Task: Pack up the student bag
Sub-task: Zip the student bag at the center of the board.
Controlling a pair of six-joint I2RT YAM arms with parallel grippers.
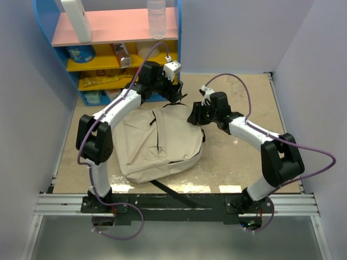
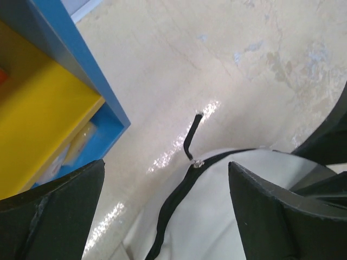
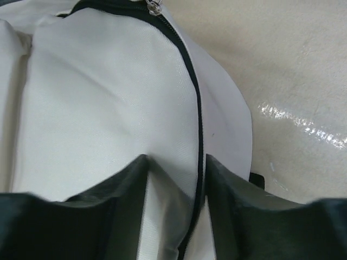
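Note:
The student bag [image 1: 157,143], beige with black zippers, lies flat in the middle of the table. My left gripper [image 1: 176,97] hovers over its far top edge. In the left wrist view it [image 2: 165,173] is open wide, with the metal zipper slider [image 2: 195,161] and its black pull cord [image 2: 191,135] between and just ahead of the fingers. My right gripper [image 1: 194,116] is at the bag's far right corner. In the right wrist view it [image 3: 174,162] is closing on a raised fold of the bag's fabric [image 3: 108,97] at the zipper line [image 3: 198,124].
A blue shelf unit [image 1: 108,54] with pink and yellow boards stands at the back left, close to the left gripper; its blue edge shows in the left wrist view [image 2: 81,70]. A clear bottle [image 1: 156,19] stands on top. A black strap [image 1: 173,192] trails towards the near edge.

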